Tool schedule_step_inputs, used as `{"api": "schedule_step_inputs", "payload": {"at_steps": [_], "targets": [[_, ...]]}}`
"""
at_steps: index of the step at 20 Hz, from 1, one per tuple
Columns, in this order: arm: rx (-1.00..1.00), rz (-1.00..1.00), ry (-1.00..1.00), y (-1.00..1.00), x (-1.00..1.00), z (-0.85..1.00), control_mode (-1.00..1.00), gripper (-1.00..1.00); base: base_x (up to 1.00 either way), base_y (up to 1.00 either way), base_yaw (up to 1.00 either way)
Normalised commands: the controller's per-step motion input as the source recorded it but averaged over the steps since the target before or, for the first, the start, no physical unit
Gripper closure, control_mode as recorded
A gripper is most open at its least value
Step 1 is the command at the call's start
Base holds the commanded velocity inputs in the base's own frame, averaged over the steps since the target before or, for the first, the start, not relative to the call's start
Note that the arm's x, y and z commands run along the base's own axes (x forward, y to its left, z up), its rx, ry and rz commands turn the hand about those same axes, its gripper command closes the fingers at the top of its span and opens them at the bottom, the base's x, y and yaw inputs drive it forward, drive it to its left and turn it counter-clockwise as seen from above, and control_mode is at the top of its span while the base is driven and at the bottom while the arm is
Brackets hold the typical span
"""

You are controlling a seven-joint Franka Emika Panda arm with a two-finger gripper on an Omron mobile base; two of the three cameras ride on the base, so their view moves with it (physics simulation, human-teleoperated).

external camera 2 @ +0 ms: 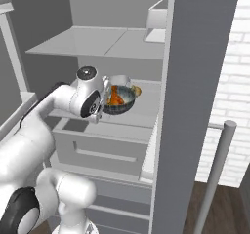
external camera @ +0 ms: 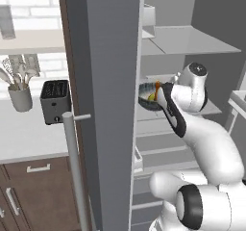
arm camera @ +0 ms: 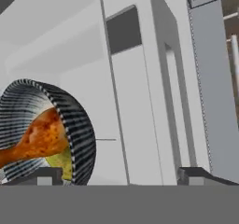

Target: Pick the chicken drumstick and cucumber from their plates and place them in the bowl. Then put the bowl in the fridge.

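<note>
the last step is in hand: the bowl (external camera 2: 118,100) sits on a middle shelf (external camera 2: 141,108) inside the open fridge (external camera: 115,57), with the chicken drumstick (arm camera: 39,139) and the cucumber (arm camera: 63,163) both inside it. the tool (arm camera: 123,174) has its jaws spread wide and holds nothing; in the hand view its two tips stand far apart, and the bowl's ribbed dark rim lies just beside the tip at the lower left of that view, while the other tip has the front of a fridge drawer ahead of it. whether that near tip touches the rim cannot be told.

what is left looks like pulling the tool straight back out of the fridge without catching the bowl's rim or the shelf above, since the rim is so close to one tip.

the drumstick's long axis runs across the bowl, its fat end toward the tool's middle and its thin bone end pointing away past the bowl's far rim. the cucumber lies under it, mostly hidden, so its direction is unclear.
</note>
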Motion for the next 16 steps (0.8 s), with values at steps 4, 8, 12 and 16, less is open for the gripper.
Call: {"api": "schedule_step_inputs", "payload": {"at_steps": [4, 8, 12, 16], "targets": [[0.00, 0.00, 0.14, 0.00, -0.82, 0.89, -1.00, -1.00, 0.00, 0.00, 0.00], [-0.04, 0.09, -0.05, 0.00, -1.00, 0.29, -1.00, -1.00, 0.00, 0.00, 0.00], [-0.12, 0.12, -0.35, 0.08, -1.00, -0.38, -1.00, -1.00, 0.00, 0.00, 0.00], [-0.19, 0.10, -0.32, 0.44, -1.00, -0.81, -1.00, -1.00, 0.00, 0.00, 0.00]]}}
